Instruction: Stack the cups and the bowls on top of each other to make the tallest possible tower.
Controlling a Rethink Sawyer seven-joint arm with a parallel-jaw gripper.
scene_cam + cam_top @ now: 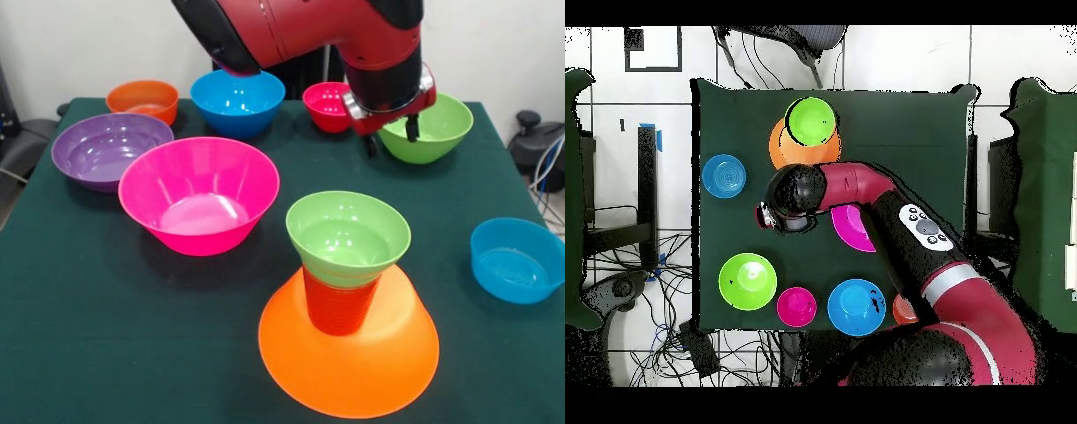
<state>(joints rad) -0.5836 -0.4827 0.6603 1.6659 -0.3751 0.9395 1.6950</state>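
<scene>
The tower stands front centre. Its base is the large orange bowl, rim down. The orange-red cup stands on it, and a small green bowl sits upright on the cup. In the overhead view the green bowl covers the cup, with the orange base beside it. My gripper is open and empty. In the front view it appears at the left rim of the mid green bowl, next to the small red bowl. In the overhead view the gripper is over open table between the tower and the mid green bowl.
Loose bowls stand around: large pink, purple, small orange, mid blue and small blue near the right table edge. My arm hides the purple bowl and most of the pink bowl in the overhead view.
</scene>
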